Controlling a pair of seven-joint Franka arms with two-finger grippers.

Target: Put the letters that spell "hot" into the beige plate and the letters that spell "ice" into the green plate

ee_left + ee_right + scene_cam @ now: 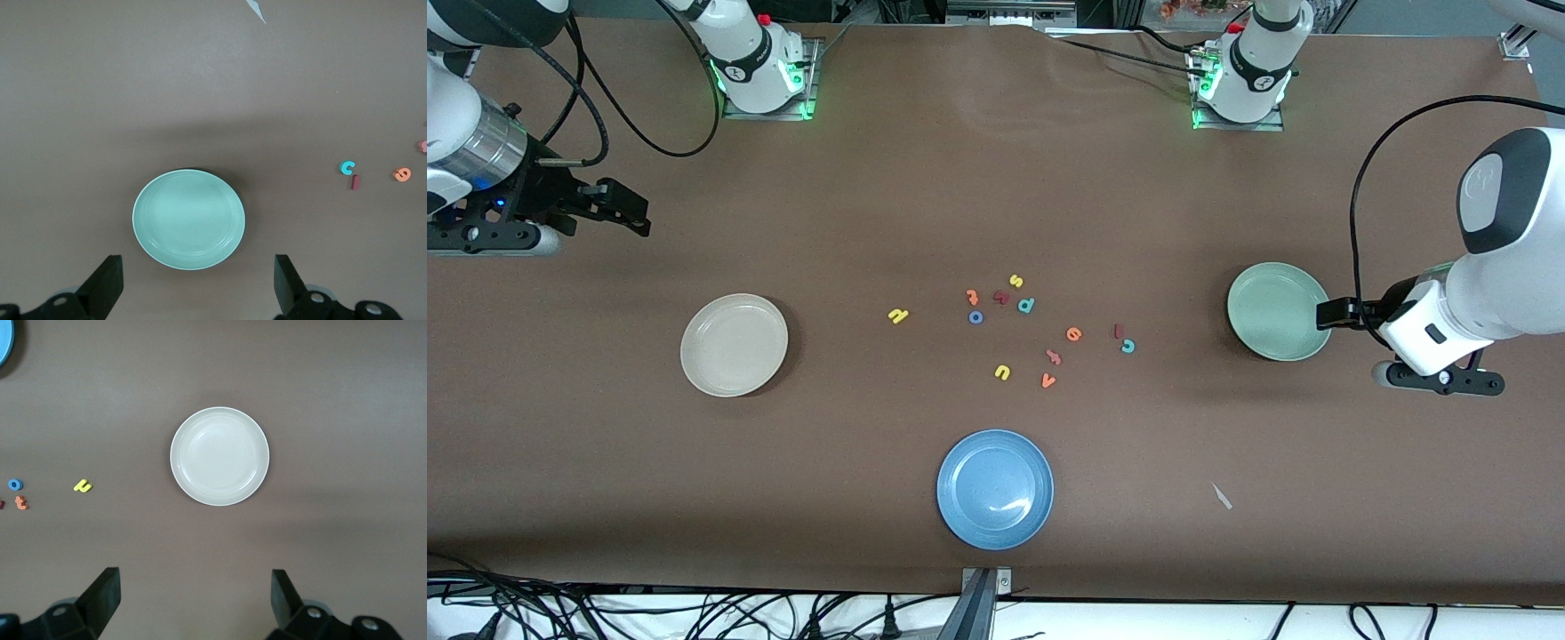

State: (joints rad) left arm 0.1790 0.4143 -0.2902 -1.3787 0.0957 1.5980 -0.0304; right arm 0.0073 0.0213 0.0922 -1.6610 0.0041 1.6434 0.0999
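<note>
On the brown table (996, 178) sit a cream-beige plate (734, 345), a sage-green plate (1279, 311), a blue plate (995, 489), and foam letters: yellow h (898, 315), blue o (975, 316), orange t (972, 296), dark red i (1118, 331), teal c (1128, 346), orange e (1073, 334).

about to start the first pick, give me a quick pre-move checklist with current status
1. Left gripper jaws open, holding nothing, over the green plate's edge: ok
2. Right gripper jaws open, holding nothing: ok
3. Beige plate bare: ok
4. Green plate bare: ok
5. Yellow h, blue o, orange t on the table, unobstructed: ok
6. Dark red i, teal c, orange e on the table; i and c close together: cannot tell if jaws fit between
</note>
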